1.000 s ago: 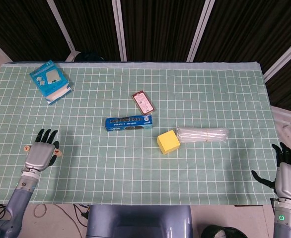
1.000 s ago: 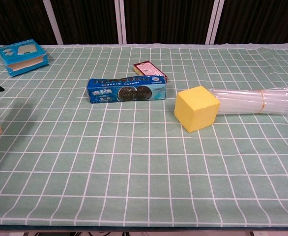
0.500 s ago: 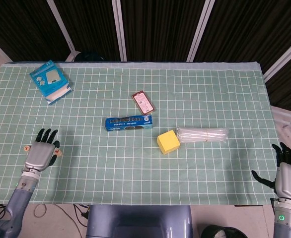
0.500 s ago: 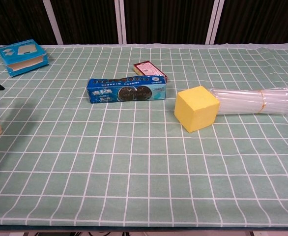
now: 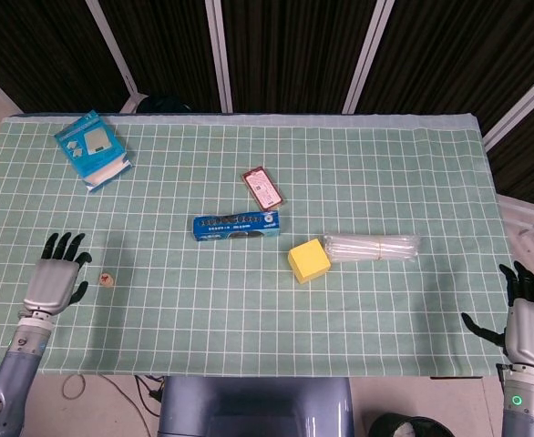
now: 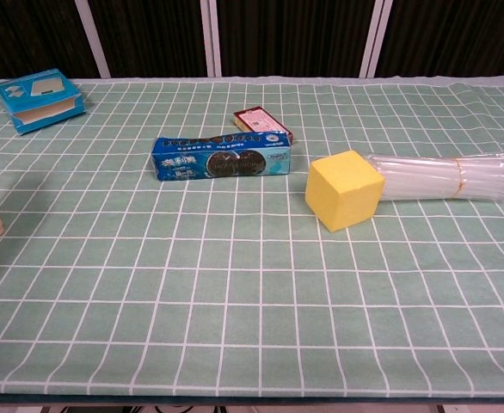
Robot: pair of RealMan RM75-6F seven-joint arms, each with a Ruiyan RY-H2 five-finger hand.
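A green checked table cloth (image 5: 249, 300) is spread out. The left hand (image 5: 50, 280) is held open with nothing in it, just beside a small round wooden piece (image 5: 107, 279), apparently not touching. The right hand (image 5: 525, 320) is open and empty too.

Green checked tablecloth (image 5: 358, 173); dark slatted wall (image 5: 285, 50)

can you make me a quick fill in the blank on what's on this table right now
1. The yellow block touches the end of the clear bag of ____.
2. The cookie pack is mostly ____ in colour.
3. The small wooden disc lies nearest the ____ hand.
4. Both hands hold ____.

Missing words: straws; blue; left; nothing
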